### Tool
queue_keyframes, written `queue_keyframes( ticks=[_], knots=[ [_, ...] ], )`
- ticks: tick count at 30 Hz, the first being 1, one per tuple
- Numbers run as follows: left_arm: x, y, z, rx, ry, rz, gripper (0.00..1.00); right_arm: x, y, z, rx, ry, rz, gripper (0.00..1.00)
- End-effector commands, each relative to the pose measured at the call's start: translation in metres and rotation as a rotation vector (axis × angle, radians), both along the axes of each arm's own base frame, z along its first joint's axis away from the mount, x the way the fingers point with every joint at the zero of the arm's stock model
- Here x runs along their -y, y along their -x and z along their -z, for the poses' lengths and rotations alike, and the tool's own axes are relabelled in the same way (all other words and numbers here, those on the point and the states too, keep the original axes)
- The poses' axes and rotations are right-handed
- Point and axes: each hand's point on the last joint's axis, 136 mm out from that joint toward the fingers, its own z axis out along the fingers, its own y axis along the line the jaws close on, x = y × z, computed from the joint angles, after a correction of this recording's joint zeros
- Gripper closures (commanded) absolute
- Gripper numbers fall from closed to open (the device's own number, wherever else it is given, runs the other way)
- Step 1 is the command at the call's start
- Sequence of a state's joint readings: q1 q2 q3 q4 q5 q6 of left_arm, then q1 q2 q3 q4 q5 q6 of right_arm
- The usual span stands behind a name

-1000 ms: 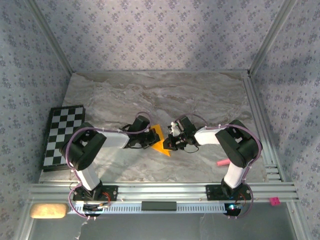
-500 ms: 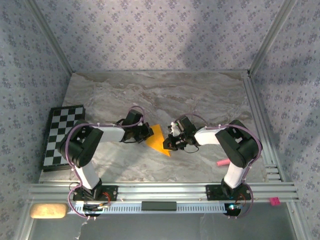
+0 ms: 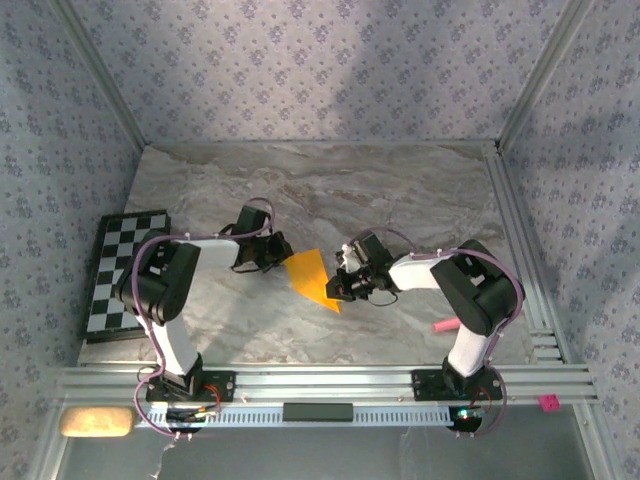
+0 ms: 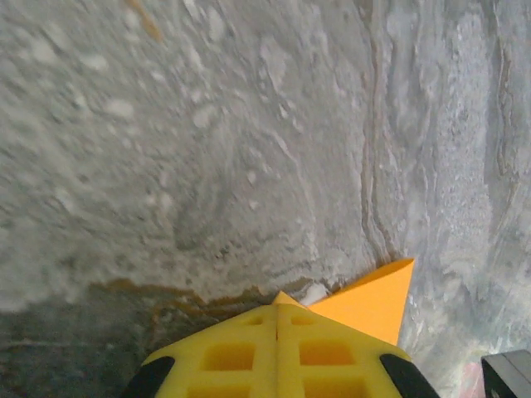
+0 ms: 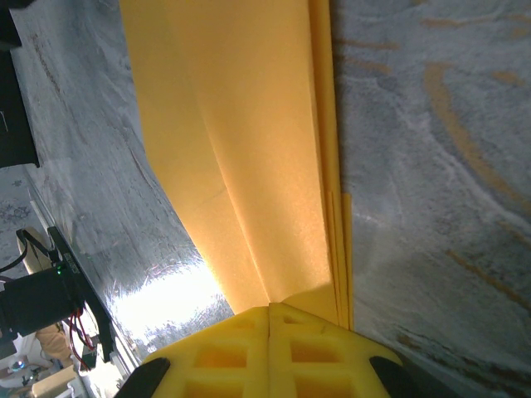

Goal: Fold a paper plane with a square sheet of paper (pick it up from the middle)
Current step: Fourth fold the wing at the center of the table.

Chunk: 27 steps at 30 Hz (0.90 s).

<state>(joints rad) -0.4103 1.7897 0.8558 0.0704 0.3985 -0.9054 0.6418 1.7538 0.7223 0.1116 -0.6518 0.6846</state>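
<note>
The marble table (image 3: 400,190) spreads across the middle of the overhead view. Metal rails run along its right and bottom sides and patterned walls stand beyond, and its upper quarter lies bare. The left arm (image 3: 165,290) and right arm (image 3: 480,290) reach in from the bottom rail toward the centre, each hiding the marble under it. The chequered board (image 3: 120,265) lies at the left edge, and the left arm's elbow covers part of its right side. The orange paper (image 3: 308,275) lies at the centre of the table between the two claws. It is a folded wedge whose long axis runs from upper left to lower right, broad end at upper left and sharp point at lower right. The left claw (image 3: 280,252) is closed at the paper's upper left edge. In the left wrist view its yellow fingers meet on a seam and hide most of the sheet; one corner juts out at lower right, and contact cannot be judged. The right claw (image 3: 342,283) is closed too, at the paper's right edge near the point. In the right wrist view its fingers cover the paper's near end, so whether it pinches or presses is unclear. Stacked layer edges show along the paper's right side there. The pink stick (image 3: 445,325) lies at lower right beside the right arm, well apart from the paper.
</note>
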Motion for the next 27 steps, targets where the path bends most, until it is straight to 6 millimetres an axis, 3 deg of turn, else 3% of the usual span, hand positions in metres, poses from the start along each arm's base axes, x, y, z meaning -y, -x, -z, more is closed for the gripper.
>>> queue_keyframes(
  ticks=[1,8,11,14,21,27],
  knots=[
    [-0.024,-0.015,0.005,0.011,-0.086,-0.05,0.93,0.046,0.051,0.058,-0.19,0.249,-0.002,1.0],
    [-0.014,-0.017,-0.036,0.084,-0.036,-0.031,0.91,0.043,0.047,0.055,-0.185,0.24,0.005,1.0],
    [-0.003,-0.007,-0.051,0.113,-0.023,-0.003,0.9,0.042,0.046,0.054,-0.182,0.237,0.006,1.0],
    [0.02,0.011,-0.057,0.121,-0.007,0.069,0.89,0.042,0.045,0.053,-0.181,0.238,0.012,1.0],
    [0.061,0.046,-0.027,0.077,0.051,0.188,0.9,0.041,0.043,0.052,-0.18,0.235,0.017,1.0],
    [0.049,0.047,0.008,0.024,-0.052,0.168,0.91,0.037,0.041,0.047,-0.173,0.215,0.011,1.0]
  ],
)
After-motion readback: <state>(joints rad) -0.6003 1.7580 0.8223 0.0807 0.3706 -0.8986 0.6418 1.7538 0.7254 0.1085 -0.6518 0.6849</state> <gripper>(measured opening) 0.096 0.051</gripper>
